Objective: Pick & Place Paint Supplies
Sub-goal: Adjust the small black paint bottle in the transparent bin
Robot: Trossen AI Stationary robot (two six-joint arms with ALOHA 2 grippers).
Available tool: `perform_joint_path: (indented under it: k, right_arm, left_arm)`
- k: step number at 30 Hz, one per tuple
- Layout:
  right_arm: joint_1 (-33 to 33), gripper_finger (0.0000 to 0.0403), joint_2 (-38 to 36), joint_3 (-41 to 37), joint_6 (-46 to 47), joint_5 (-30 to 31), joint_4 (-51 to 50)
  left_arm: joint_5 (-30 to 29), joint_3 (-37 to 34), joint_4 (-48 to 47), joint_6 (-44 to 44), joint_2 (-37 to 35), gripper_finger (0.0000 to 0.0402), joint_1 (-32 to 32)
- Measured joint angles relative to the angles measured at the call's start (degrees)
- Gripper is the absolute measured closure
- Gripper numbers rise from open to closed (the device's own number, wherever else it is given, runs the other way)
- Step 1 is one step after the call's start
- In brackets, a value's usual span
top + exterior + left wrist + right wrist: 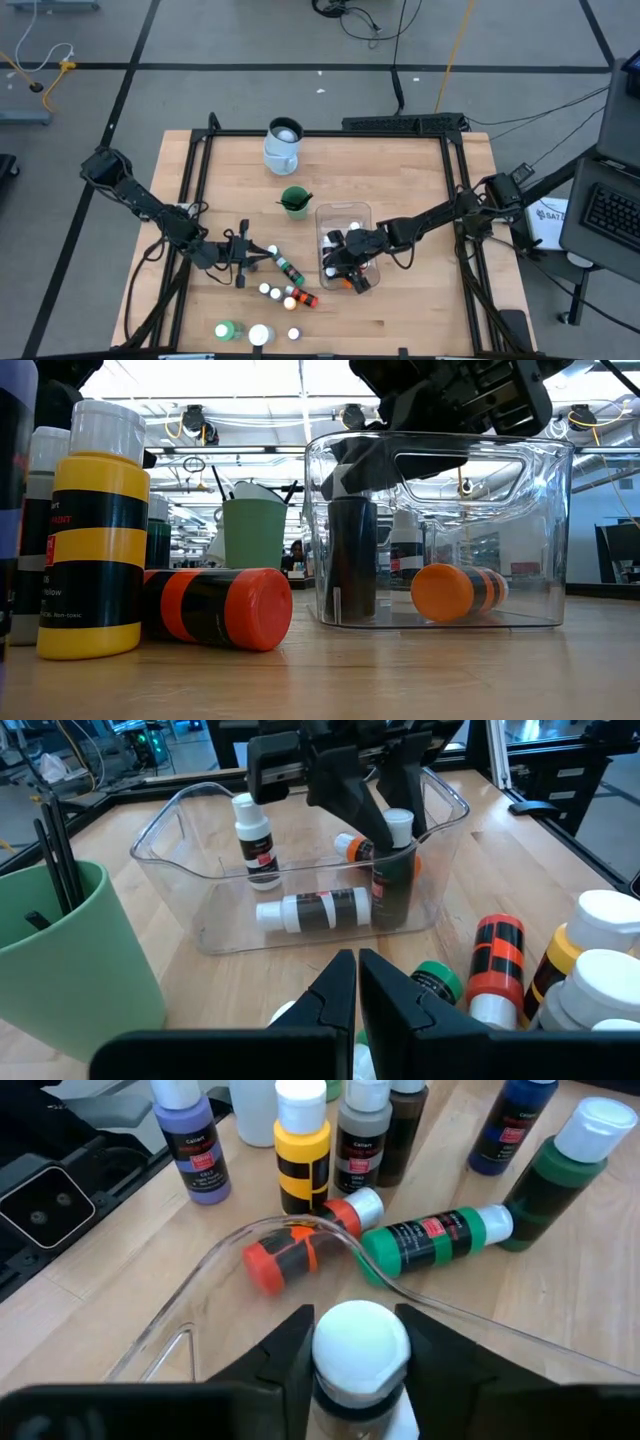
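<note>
- The dark white-capped paint bottle stands upright inside the clear tub, near its front wall.
- Your right gripper reaches into the tub, its fingers flanking the bottle's cap; whether they grip it cannot be told.
- Your left gripper is fully closed and empty, just outside the tub.
- A white bottle and an orange bottle lie in the tub.

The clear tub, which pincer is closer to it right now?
Right. The right pincer is inside the tub, around a bottle's white cap. The left pincer is outside, beside the loose bottles.
</note>
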Motion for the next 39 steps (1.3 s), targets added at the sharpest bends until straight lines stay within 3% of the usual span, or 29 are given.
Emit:
perform_joint_path:
  k: [2,11,20,26,33,39]
  right_arm:
    - [0.00,0.0292,0.00,0.00,-0.11,-0.01,0.00]
    - [0.04,0.0292,-3.03,0.00,0.48,0.62,-2.05]
    - [-0.05,0.0291,-13.86,-1.51,-1.88,12.60,-10.63]
    - [-5.00,0.0290,-17.68,-6.79,-0.20,10.79,-9.77]
    - [-11.13,0.0290,-16.66,-12.05,-0.15,10.41,-0.78]
    - [-13.95,0.0289,-16.79,-12.98,0.42,8.94,-0.75]
  left_arm:
    - [-0.02,0.00,0.00,0.00,0.01,0.0380,0.00]
    - [-0.02,0.00,0.04,-0.02,0.00,0.0380,0.00]
    - [-0.04,0.00,0.05,-0.04,0.01,0.0380,0.00]
    - [-0.07,0.00,0.04,-0.15,0.01,0.0380,0.02]
    - [-0.15,0.00,0.04,-0.08,-0.01,0.0380,0.02]
    - [-0.17,0.00,-0.02,0.02,-0.01,0.0380,0.02]
